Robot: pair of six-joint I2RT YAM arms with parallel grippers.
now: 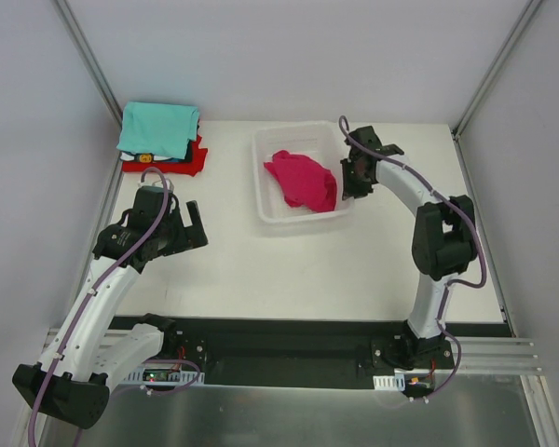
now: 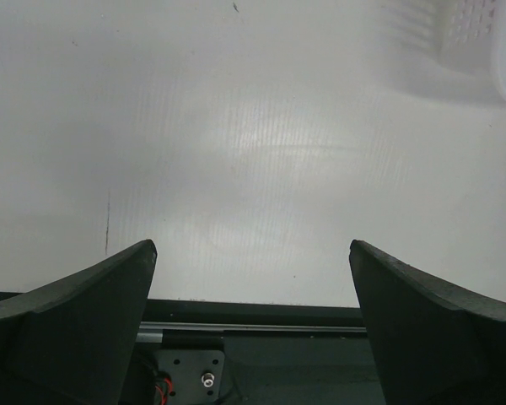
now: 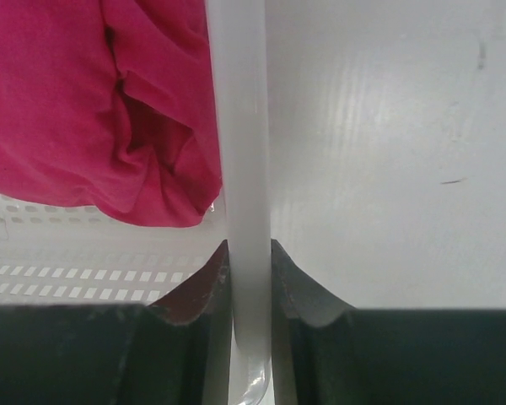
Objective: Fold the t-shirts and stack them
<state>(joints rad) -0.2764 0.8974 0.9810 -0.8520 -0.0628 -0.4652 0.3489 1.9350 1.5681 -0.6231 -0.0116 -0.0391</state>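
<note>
Top external: outstretched right end effector [image 1: 351,186] clamps basket rim [image 1: 298,128]; left end effector [image 1: 188,237] hovers spread.

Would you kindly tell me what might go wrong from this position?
The right pincer is clamped on the basket wall, not the pink t-shirt; pulling may drag or tip the basket and spill the shirt. The wall is thin, so the grip might slip. The left pincer hangs open over the table, too far to steady the basket.
</note>
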